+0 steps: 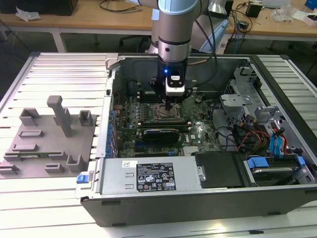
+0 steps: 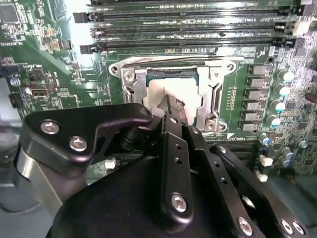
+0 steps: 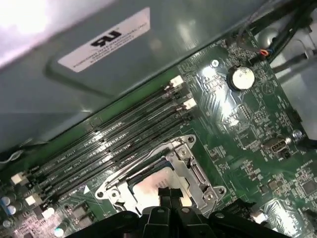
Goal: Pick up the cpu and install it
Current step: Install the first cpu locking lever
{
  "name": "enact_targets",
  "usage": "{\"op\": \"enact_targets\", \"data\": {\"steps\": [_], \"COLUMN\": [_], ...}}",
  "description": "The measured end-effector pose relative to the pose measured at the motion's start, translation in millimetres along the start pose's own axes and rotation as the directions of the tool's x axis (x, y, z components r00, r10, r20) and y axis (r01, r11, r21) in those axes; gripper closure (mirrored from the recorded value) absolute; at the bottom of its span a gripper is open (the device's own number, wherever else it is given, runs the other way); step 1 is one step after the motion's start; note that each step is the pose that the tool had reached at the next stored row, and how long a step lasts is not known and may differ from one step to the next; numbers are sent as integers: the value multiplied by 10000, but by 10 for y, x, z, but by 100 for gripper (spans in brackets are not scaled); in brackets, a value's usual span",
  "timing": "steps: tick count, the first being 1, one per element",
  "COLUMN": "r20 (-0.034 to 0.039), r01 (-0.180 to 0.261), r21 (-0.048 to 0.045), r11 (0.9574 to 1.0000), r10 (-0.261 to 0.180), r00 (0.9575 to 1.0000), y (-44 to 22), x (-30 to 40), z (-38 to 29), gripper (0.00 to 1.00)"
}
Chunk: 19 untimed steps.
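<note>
The cpu (image 2: 157, 92) (image 3: 145, 187) is a silvery square lying flat inside the metal socket frame (image 2: 215, 94) (image 3: 194, 167) on the green motherboard (image 1: 198, 130). My gripper (image 1: 170, 105) (image 2: 171, 106) (image 3: 170, 191) hangs straight over the socket (image 1: 159, 114), inside the open computer case. Its two black fingers are shut together, with their tips at the cpu's top face. Whether the tips touch the chip or hover just above it I cannot tell. The fingers hide part of the cpu in both wrist views.
Memory slots (image 2: 188, 29) (image 3: 124, 134) run beside the socket. A grey fixture plate (image 1: 49, 141) with blocks lies at the exterior view's left. The power supply (image 1: 153, 177) sits along the case's front, drive bays and cables (image 1: 267, 136) at the exterior view's right. A coin battery (image 3: 240, 77) is on the board.
</note>
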<state>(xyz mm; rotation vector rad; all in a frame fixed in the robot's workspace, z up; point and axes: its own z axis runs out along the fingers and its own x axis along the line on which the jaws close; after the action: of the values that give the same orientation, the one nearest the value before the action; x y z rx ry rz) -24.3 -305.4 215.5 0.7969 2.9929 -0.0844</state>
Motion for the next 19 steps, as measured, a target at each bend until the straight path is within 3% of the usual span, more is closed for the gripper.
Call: {"op": "enact_targets", "data": {"steps": [3,5,10,12,15,19], "r20": [24,46,98,127,177,227], "r01": [550,1036,2068,2601,3446,4209], "r21": [-28,-55,-105,-129,-166,-196], "r11": [9985,9946,9783,9655,9386,9069], "r10": [-550,-1036,-2067,-2600,-3443,-4204], "r00": [9985,9946,9784,9655,9387,9070], "y": [0,0,0,0,0,0], "x": [0,0,0,0,1,1], "z": [1,2,3,5,7,10], "gripper": [89,89,89,89,89,89]}}
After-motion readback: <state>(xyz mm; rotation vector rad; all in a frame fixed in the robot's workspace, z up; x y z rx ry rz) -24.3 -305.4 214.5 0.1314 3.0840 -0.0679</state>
